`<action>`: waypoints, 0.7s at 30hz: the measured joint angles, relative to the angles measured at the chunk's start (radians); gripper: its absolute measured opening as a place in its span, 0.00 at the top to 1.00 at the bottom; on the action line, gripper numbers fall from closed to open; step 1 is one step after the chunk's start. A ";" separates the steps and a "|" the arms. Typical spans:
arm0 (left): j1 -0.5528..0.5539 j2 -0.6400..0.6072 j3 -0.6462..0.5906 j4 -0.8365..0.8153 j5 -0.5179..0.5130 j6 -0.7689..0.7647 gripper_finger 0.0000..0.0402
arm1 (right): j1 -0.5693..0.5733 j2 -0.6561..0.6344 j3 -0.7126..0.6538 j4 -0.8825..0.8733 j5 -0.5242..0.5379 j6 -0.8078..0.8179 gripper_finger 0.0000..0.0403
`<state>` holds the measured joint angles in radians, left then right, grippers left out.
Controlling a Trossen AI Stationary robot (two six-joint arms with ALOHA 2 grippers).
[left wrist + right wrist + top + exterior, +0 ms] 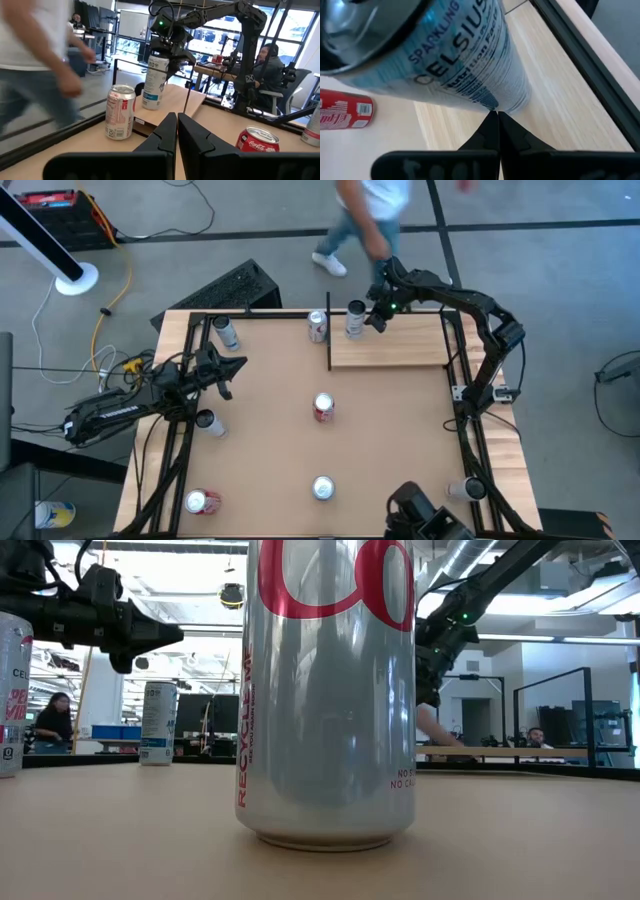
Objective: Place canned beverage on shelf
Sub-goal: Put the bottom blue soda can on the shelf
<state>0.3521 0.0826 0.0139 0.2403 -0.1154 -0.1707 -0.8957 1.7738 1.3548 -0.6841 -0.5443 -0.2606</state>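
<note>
the right gripper (372, 316) is held with fingers pressed together just beside the tall white-and-blue can (355, 319), which stands upright on the pale plank shelf (400, 348) at its far left corner; the left gripper (236, 366), fingers together, is extended over the table's left side; 8 cylindrical metal cans are counted

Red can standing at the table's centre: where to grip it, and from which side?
Take the red can around its round side wall at mid-height, coming level from the side of the left gripper. It stands upright with bare tabletop around it, so that approach looks clear; the left fingers are shut and must open first.
</note>
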 joint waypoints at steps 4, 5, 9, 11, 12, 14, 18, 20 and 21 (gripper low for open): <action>0.000 0.000 0.000 -0.006 0.000 0.000 1.00 | 0.011 0.000 0.000 0.027 -0.004 0.002 0.96; 0.000 0.000 0.000 -0.006 0.000 -0.001 1.00 | 0.014 0.000 0.000 0.032 -0.004 0.002 0.96; 0.000 0.000 0.000 -0.006 0.000 -0.002 1.00 | 0.026 0.000 0.000 0.051 -0.004 0.002 0.96; 0.000 0.000 0.000 -0.006 0.000 -0.003 1.00 | 0.030 0.000 0.000 0.057 -0.003 0.002 0.96; 0.000 0.000 0.000 -0.006 0.000 -0.003 1.00 | 0.032 0.000 0.000 0.062 -0.003 0.005 0.96; 0.000 0.000 0.000 -0.006 0.000 -0.003 1.00 | 0.032 0.000 0.000 0.069 -0.003 0.013 0.96; 0.000 0.000 0.000 -0.006 0.000 -0.003 1.00 | 0.032 0.000 0.000 0.041 -0.002 0.017 0.96; 0.000 0.000 0.000 -0.006 0.000 -0.003 1.00 | 0.032 -0.001 0.000 0.004 -0.002 0.011 0.96; 0.000 0.000 0.000 -0.006 0.000 -0.003 1.00 | 0.031 -0.002 0.000 -0.023 -0.001 -0.003 0.96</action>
<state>0.3519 0.0828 0.0139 0.2344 -0.1154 -0.1734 -0.8642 1.7716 1.3544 -0.7067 -0.5451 -0.2636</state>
